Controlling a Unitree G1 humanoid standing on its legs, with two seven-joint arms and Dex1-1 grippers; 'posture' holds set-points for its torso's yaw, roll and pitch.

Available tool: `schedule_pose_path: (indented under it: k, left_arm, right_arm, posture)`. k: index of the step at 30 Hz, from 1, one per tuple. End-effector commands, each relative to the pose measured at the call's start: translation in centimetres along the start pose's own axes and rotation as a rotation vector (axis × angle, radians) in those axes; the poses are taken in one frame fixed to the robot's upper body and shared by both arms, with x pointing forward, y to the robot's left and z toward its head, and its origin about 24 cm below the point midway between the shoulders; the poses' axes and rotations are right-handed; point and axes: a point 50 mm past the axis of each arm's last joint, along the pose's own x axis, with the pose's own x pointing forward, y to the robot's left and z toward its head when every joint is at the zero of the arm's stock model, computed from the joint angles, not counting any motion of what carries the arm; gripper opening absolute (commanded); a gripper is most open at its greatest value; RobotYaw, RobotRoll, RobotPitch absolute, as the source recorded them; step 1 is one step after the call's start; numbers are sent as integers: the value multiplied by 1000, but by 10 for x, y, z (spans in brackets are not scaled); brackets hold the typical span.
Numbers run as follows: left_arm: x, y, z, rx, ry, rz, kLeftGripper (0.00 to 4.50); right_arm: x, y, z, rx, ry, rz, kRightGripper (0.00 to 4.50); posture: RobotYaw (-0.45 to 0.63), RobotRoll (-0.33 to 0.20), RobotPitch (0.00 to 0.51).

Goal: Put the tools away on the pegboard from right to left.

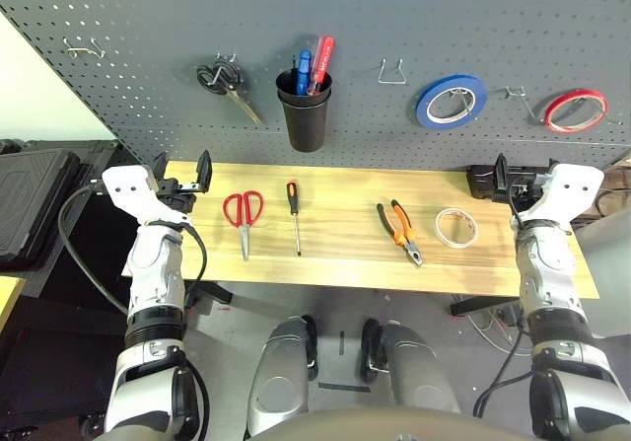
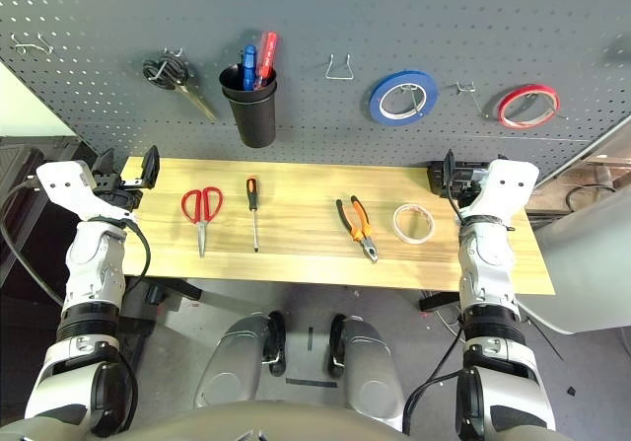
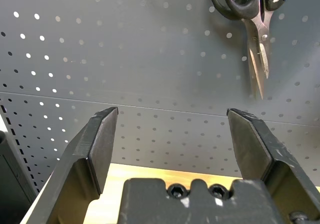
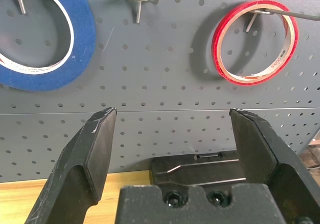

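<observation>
The pegboard (image 1: pixel 355 36) spans the whole back, rising straight from the far edge of the table (image 1: pixel 345 263). On it hang black scissors (image 1: pixel 225 84), a black cup (image 1: pixel 305 113) holding pens, a bare wire hook (image 1: pixel 392 71), blue tape (image 1: pixel 450 102), another bare hook (image 1: pixel 517 96) and red tape (image 1: pixel 576 110); one more bare hook (image 1: pixel 85 48) sits far left.

The wooden table runs between the two arms, its near edge free. Along its middle lie the four tools, well apart from one another: red scissors (image 1: pixel 244 216), screwdriver (image 1: pixel 294 214), pliers (image 1: pixel 400 230) and white tape (image 1: pixel 457 227), flat and nearest the right arm. A black block (image 1: pixel 485 180) sits at the far right corner, just beside the right gripper (image 1: pixel 513 183).

The left gripper (image 1: pixel 187 175) hangs over the left end, the right gripper over the right end; both have fingers spread wide, empty.
</observation>
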Motion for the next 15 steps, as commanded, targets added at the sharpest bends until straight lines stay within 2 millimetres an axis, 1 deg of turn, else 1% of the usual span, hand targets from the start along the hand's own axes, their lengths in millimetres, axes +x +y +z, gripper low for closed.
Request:
schedule_pose_path:
  k: [1, 8, 12, 15]
  left_arm:
    - [-3, 2, -2, 3, 6, 6, 4459]
    - [-9, 0, -3, -2, 15, -11, 4459]
    - [-14, -6, -2, -9, 33, -89, 4459]
    - [-19, -14, 2, -4, 56, -180, 4459]
  right_arm:
    - [-2, -2, -4, -12, 15, 2, 4500]
    - [-1, -3, -3, -8, 14, 1, 4500]
    - [-1, -1, -4, -7, 20, 12, 4500]
    - [-1, -2, -4, -7, 40, 21, 4500]
  posture:
    - [127, 0, 174]
    - [129, 0, 177]
    - [128, 0, 184]
    - [124, 0, 193]
